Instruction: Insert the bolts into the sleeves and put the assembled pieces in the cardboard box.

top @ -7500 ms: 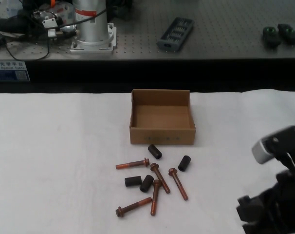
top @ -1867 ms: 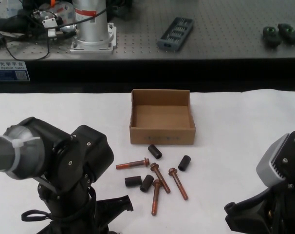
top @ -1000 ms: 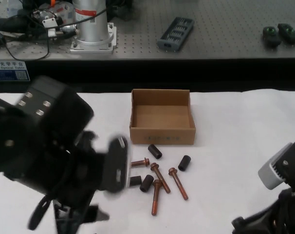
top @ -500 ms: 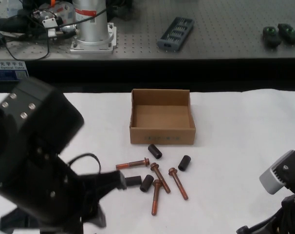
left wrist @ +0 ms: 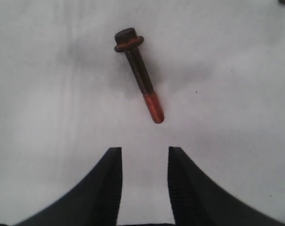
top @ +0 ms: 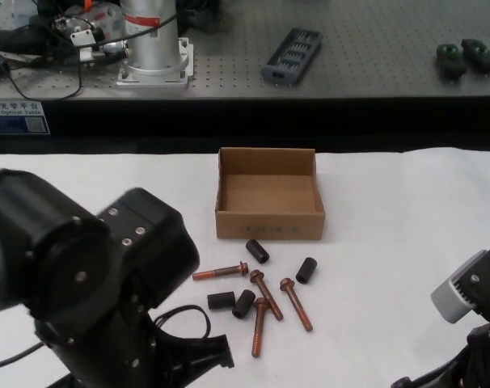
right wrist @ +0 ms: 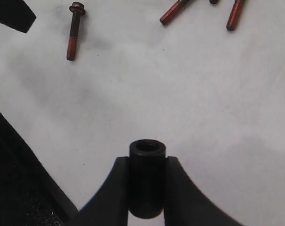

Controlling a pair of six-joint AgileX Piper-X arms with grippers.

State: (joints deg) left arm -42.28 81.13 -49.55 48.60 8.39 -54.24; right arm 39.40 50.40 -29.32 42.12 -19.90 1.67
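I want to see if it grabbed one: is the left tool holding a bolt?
No, the bolt lies flat ahead of the open left tool, with a gap between them.

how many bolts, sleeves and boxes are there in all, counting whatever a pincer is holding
bolts: 5, four in the pile, one ahead of the open left pincer
sleeves: 5, four loose, one in the right pincer
cardboard box: 1
total: 11

Lab (hole-gridded bench behind)
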